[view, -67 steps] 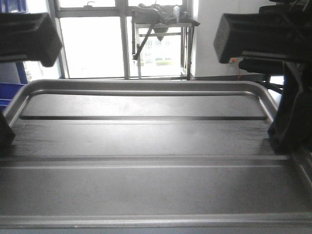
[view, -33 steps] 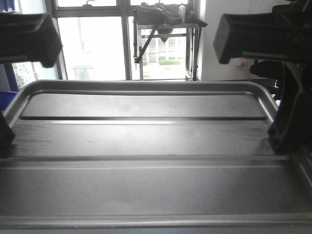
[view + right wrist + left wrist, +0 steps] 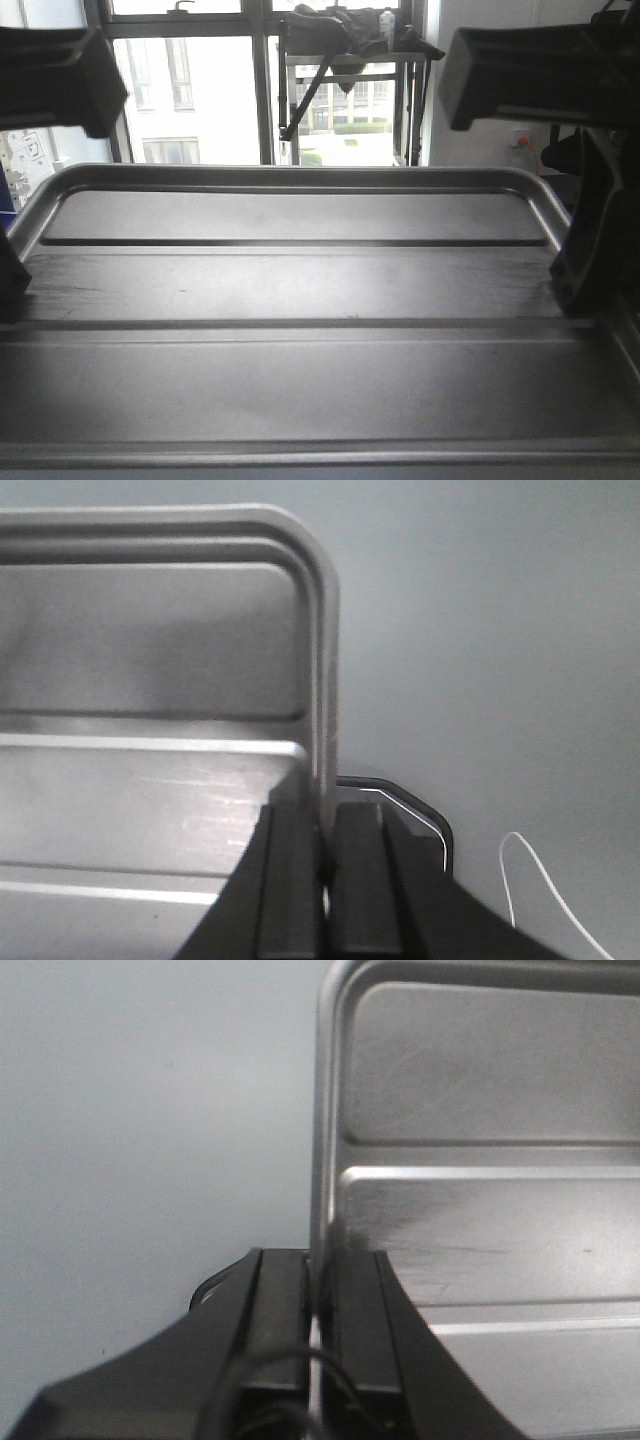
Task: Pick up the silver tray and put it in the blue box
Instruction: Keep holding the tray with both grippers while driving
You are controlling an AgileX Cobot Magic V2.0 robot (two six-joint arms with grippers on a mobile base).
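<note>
We clench the left gripper [image 3: 318,1278] and right gripper [image 3: 324,830] on the thin side rims of the tray [image 3: 300,285]; it looks stiff, light and slippery.

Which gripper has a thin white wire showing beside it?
The right gripper: a thin white wire curves beside it; the left gripper has none in its wrist view.

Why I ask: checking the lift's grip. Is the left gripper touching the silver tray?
Touching. In the left wrist view, the left gripper pinches the silver tray by its rim.
</note>
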